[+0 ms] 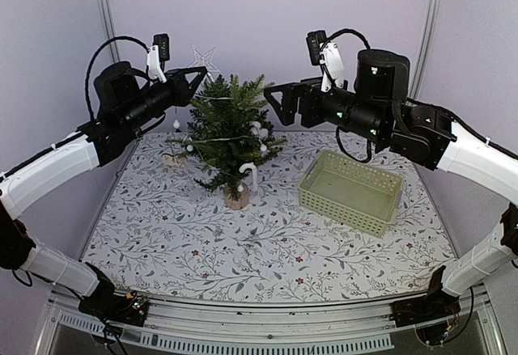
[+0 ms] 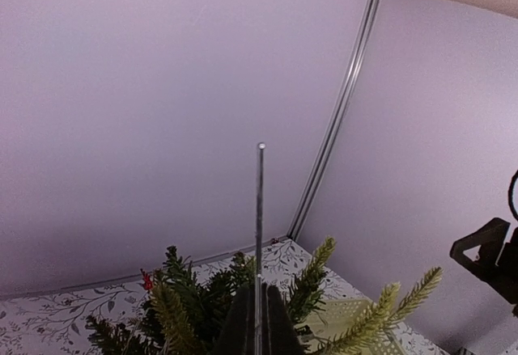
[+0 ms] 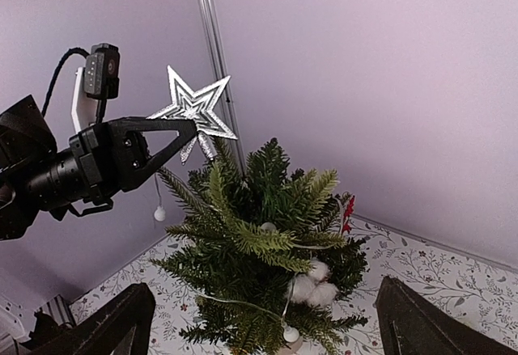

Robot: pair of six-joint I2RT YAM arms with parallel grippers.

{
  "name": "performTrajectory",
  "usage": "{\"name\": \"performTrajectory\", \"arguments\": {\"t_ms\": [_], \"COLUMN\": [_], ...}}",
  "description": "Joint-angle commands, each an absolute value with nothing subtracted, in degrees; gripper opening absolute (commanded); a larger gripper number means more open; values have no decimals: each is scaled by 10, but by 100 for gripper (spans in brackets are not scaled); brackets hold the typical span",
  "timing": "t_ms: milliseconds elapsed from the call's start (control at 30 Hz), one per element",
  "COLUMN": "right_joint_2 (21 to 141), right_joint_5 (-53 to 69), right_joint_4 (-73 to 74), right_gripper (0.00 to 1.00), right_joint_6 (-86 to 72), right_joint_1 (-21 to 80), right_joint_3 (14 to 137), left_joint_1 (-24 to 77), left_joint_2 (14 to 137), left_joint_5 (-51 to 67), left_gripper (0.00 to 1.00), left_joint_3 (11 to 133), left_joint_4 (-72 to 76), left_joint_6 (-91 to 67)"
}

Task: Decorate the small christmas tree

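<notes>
My left fingers (image 3: 182, 128) clench the star (image 3: 197, 106) just above the tree (image 1: 231, 133), which stands on the bench (image 1: 267, 242) left of the basket (image 1: 344, 209); right fingers (image 3: 121, 323) are spread wide

We find the small christmas tree (image 1: 231, 133), a dark green needle fir on a round tan base, standing left of centre toward the back of the leaf-printed table (image 1: 267, 250). The pale green plastic lattice basket (image 1: 340, 212) lies to its right, apart from it. The silver openwork star (image 3: 194, 106), pinched in the left gripper (image 1: 198, 76), sits just above and left of the treetop. The right gripper (image 1: 271, 100) hangs to the right of the treetop, jaws wide.
</notes>
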State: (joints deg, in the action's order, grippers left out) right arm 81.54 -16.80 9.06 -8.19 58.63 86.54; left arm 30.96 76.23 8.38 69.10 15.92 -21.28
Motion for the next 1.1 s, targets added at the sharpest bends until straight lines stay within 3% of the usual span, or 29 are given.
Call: {"name": "performTrajectory", "arguments": {"t_ms": [0, 1067], "right_joint_2": [804, 811], "right_joint_5": [-164, -163], "right_joint_4": [87, 85], "right_gripper": [99, 99], "right_joint_6": [-84, -84], "right_joint_1": [582, 574], "right_joint_3": [860, 860], "left_joint_1": [303, 301], "left_joint_2": [772, 798], "left_joint_5": [94, 115], "left_gripper": [0, 0], "left_joint_3": [682, 739], "left_joint_4": [159, 29], "left_joint_6": [-214, -136]}}
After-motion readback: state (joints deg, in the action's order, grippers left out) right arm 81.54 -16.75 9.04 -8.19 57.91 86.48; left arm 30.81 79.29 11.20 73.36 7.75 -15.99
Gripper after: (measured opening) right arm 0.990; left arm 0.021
